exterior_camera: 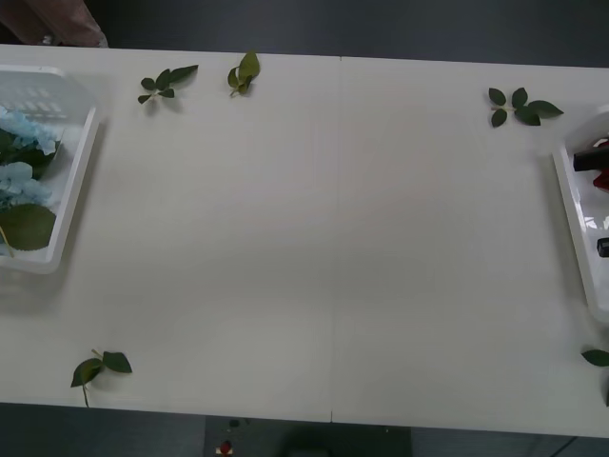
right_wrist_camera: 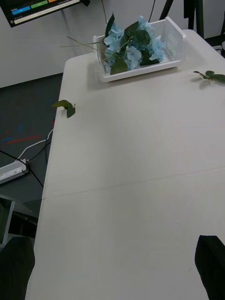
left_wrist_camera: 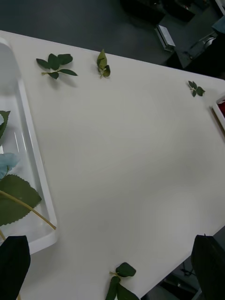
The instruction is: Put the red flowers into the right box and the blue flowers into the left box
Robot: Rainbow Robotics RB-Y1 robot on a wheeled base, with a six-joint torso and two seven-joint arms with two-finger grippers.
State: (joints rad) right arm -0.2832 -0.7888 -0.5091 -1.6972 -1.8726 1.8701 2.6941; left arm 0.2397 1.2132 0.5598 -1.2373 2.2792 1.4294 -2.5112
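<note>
The blue flowers (right_wrist_camera: pixel 131 49) lie heaped in the left box (right_wrist_camera: pixel 169 33), a shallow white plastic tray with a raised rim, rounded corners and a slotted end wall; it sits at the left end of the table. The fluffy, many-petalled pale heads overlap too closely to count, and their thin green stems and broad serrated leaves jut over the rim. In the front view the same box (exterior_camera: pixel 78 181) is cut by the picture's edge, with pale blue heads (exterior_camera: pixel 24 133) and one large leaf inside. At the opposite end the right box (exterior_camera: pixel 574 205), also smooth white plastic, holds dark red blooms, the red flowers (exterior_camera: pixel 598 157); they are cropped, so their number cannot be told.

The table (exterior_camera: pixel 324 238) is matte off-white with a fine seam across its middle. Loose dark green leaf sprigs lie on it: two near the far edge toward the left (exterior_camera: pixel 164 82) (exterior_camera: pixel 243 72), one at the far right (exterior_camera: pixel 519 105), one at the near left (exterior_camera: pixel 98 367) and one at the near right edge (exterior_camera: pixel 597 357), five in all.

The right gripper (right_wrist_camera: pixel 115 267) and the left gripper (left_wrist_camera: pixel 112 265) each show two black fingers spread wide apart, holding nothing, above the tabletop.
</note>
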